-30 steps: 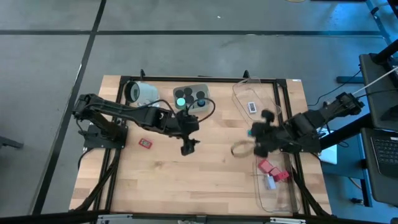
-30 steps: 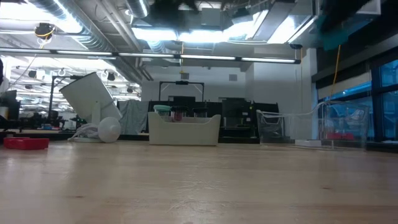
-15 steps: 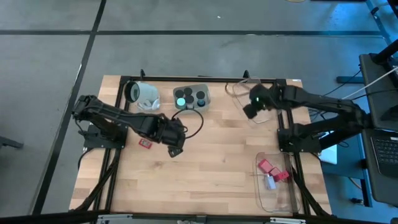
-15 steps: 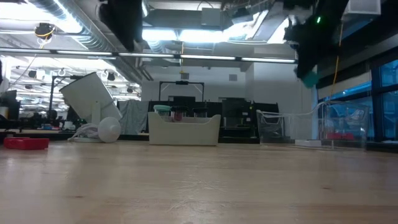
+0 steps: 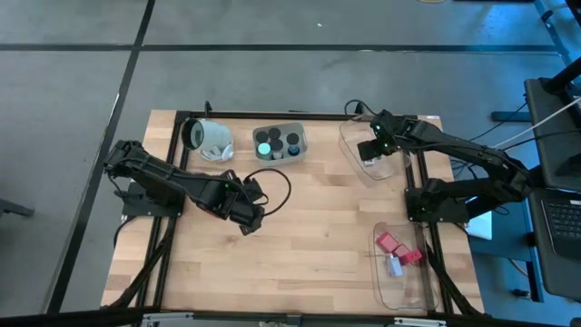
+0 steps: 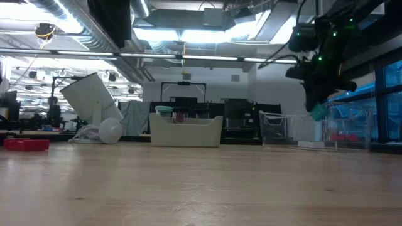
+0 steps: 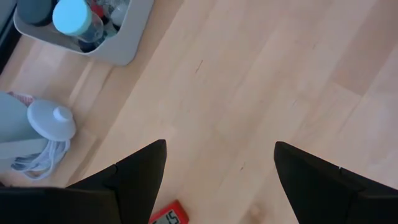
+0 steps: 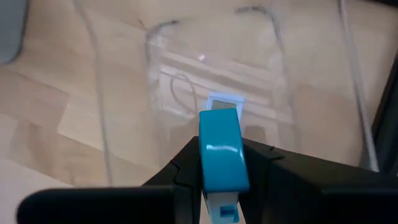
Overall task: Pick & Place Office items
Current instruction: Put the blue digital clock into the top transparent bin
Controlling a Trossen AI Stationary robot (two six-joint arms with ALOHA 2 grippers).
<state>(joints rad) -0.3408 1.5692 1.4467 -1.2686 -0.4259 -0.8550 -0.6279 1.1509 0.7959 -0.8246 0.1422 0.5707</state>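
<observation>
While gripped, glossy teal rectangle (image 8: 222,151) overhangs clear ribbed tray (image 8: 124,93).

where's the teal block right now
The teal block is pinched in the right gripper, held in the air over the clear tray at the table's far right corner, directly above the small pale item already lying in that tray.

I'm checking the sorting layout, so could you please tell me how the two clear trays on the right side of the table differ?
The far clear tray sits at the table's back edge, under the right end effector, which is shut on a teal item; the near clear tray lies by the front right corner with no arm over it. The far tray holds one pale rectangle; the near tray holds red blocks and a pale piece. Both are transparent.
</observation>
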